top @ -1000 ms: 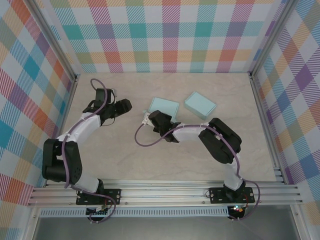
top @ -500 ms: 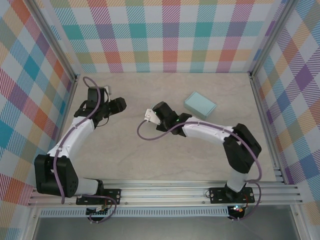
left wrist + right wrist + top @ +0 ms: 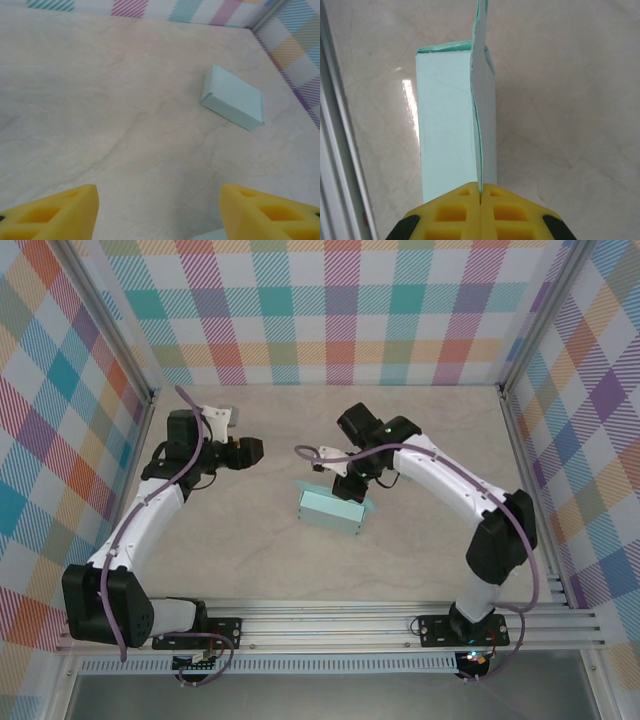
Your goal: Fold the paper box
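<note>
Marbled table (image 3: 250, 560), plaid walls (image 3: 330, 310), likely aluminium rail (image 3: 330, 625)

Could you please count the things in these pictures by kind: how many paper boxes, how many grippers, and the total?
Paper boxes: 2, the closed box lying on the table, and the open box held by its flap.
Grippers: 2, the left gripper, open and holding nothing, and the right gripper, shut on the open box.
Total: 4

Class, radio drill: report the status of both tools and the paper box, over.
Left tool open, empty. Right tool shut on paper box flap. Second, closed box lies apart; nothing in the way.
</note>
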Available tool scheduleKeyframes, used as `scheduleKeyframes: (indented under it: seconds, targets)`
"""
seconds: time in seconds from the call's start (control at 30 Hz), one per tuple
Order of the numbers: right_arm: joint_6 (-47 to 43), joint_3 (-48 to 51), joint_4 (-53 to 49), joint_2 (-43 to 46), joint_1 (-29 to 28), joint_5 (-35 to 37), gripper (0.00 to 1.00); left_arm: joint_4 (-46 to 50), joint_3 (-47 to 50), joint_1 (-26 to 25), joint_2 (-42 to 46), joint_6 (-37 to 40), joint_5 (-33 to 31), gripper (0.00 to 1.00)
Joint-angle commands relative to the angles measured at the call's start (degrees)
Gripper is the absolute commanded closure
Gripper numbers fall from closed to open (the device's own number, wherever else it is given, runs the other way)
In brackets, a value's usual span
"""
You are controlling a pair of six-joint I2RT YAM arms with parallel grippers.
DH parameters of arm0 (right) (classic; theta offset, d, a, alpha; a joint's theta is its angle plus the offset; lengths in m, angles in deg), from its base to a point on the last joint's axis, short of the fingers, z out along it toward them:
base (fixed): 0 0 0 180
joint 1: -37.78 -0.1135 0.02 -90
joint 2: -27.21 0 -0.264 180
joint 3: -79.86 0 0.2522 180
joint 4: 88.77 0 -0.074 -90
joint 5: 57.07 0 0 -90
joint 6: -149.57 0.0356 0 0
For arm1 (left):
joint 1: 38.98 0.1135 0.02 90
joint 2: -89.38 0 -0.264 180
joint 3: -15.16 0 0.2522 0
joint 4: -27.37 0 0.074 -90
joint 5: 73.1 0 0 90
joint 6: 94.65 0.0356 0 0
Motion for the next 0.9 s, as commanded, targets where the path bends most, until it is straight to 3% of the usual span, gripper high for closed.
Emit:
scheduleKeyframes:
  seconds: [0.0,0.3,0.47,0.7,0.8,0.87]
  targets:
    - [-1.9,-3.4,-7.8,-4.3,1.1,-6.1,1.0,-2.9,1.6,0.7,1.7,5.1,8.7,0.35]
    - [0.3,-5.2,-3.8,-7.9,1.3,2.4,1.0,-2.3,7.1,0.0,0.8,21.4,15.4,0.36]
    - [0.0,-4.9,-0.4,-6.2,1.3,3.3,1.0,-7.8,9.7,-1.6,-1.3,23.7,17.3,0.36]
    - [0.1,-4.5,0.7,-6.4,0.8,3.2,1.0,3.3,1.6,-3.7,-9.1,31.0,22.6,0.42]
    - [0.5,-4.3,1.5,-6.2,0.7,3.5,0.92,6.9,-0.7,-4.4,-10.8,34.5,23.4,0.42]
    - [1.2,-4.4,1.7,-6.2,0.8,3.5,0.8,8.8,-1.9,-4.9,-11.7,36.5,22.6,0.43]
